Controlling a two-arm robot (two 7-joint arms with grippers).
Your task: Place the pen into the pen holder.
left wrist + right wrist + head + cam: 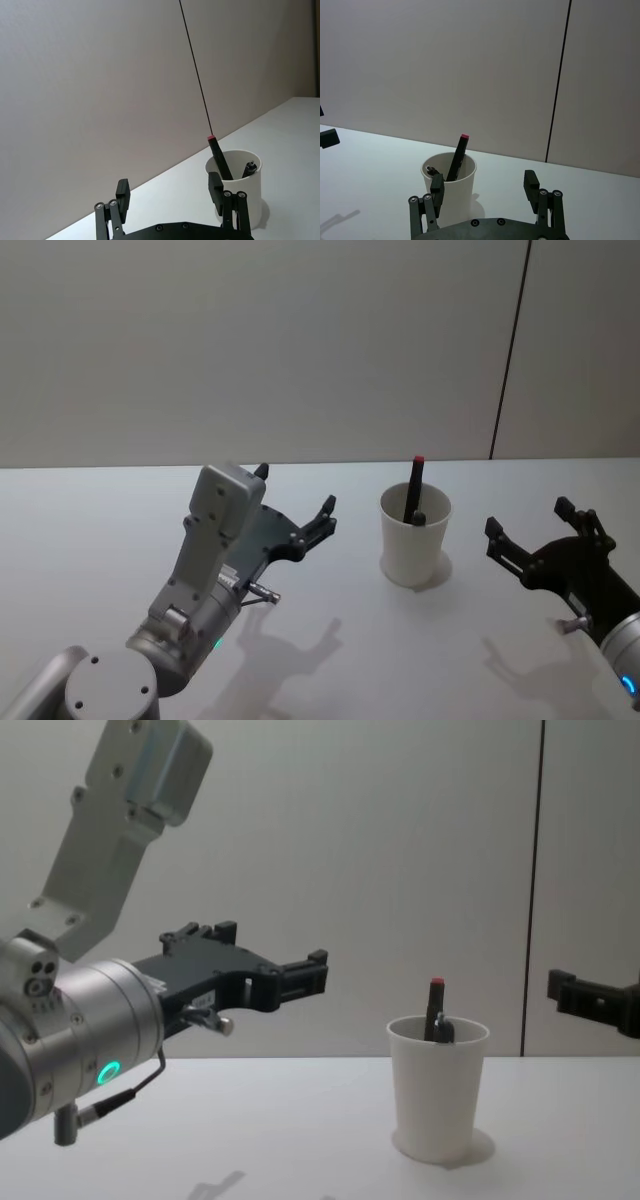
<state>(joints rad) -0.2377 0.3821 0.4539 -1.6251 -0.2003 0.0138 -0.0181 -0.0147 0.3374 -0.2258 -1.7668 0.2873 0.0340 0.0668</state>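
Note:
The pen holder (412, 545) (435, 1095) is a plain white paper cup standing upright on the table. A black pen (414, 485) (435, 1005) with a red end leans inside it, poking above the rim, and a shorter dark pen (418, 517) stands beside it in the cup. My left gripper (297, 492) (169, 192) hovers left of the cup, open and empty. My right gripper (528, 518) (483, 182) hovers right of the cup, also open and empty. In both wrist views the cup (240, 192) (454, 195) stands just beyond the fingertips.
The white table (330, 660) is bare around the cup. A grey wall (300, 340) with a dark vertical seam (510, 350) rises behind the table's far edge.

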